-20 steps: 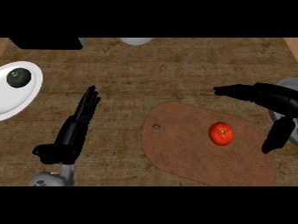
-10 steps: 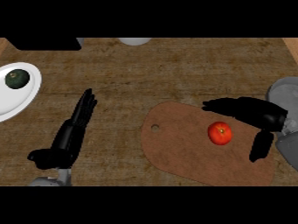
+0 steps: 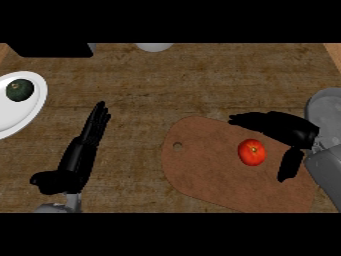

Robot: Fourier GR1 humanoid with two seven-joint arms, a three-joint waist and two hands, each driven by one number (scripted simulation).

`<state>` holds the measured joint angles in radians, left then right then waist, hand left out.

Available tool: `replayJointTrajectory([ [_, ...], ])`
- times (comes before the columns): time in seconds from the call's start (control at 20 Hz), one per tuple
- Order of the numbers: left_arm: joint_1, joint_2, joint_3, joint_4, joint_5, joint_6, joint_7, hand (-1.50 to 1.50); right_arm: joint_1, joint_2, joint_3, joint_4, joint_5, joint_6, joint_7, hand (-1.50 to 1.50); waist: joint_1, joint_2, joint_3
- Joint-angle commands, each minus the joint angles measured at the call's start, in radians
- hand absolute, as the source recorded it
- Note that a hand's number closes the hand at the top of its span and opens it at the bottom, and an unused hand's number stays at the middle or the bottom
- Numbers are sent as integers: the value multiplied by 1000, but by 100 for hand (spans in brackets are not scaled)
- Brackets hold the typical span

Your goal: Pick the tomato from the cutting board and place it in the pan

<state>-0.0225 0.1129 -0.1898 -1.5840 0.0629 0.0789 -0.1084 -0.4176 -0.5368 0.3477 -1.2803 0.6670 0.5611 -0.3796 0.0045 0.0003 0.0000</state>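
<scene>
A red tomato [image 3: 252, 152] lies on the brown cutting board [image 3: 210, 175] at the right of the counter. My right hand [image 3: 285, 131] hovers just right of and above the tomato, its fingers spread beyond the tomato and its thumb hanging down at the right, open around it without touching. My left hand [image 3: 81, 152] rests open at the lower left, fingers straight and pointing away. The grey pan shows only in part at the right edge, behind my right hand and arm.
A white plate [image 3: 3, 115] at the left edge carries a dark green round vegetable [image 3: 19, 89]. A pale round object [image 3: 154, 47] sits at the top middle. Wooden counter edges run along the far left and right.
My right hand has come down and leftward over the cutting board, closing in on the tomato. The left hand has barely shifted. The tomato has not moved.
</scene>
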Motion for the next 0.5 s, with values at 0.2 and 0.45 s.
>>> replayJointTrajectory([
  [0.2,-26,-28,29,-7,-22,-6,39,0,38,90,-56,58,101,-41,-59,-150,-2,0,0],
  [0.45,-33,-52,14,19,-46,-14,17,0,-4,187,-33,163,186,-62,-5,-150,0,0,0],
])
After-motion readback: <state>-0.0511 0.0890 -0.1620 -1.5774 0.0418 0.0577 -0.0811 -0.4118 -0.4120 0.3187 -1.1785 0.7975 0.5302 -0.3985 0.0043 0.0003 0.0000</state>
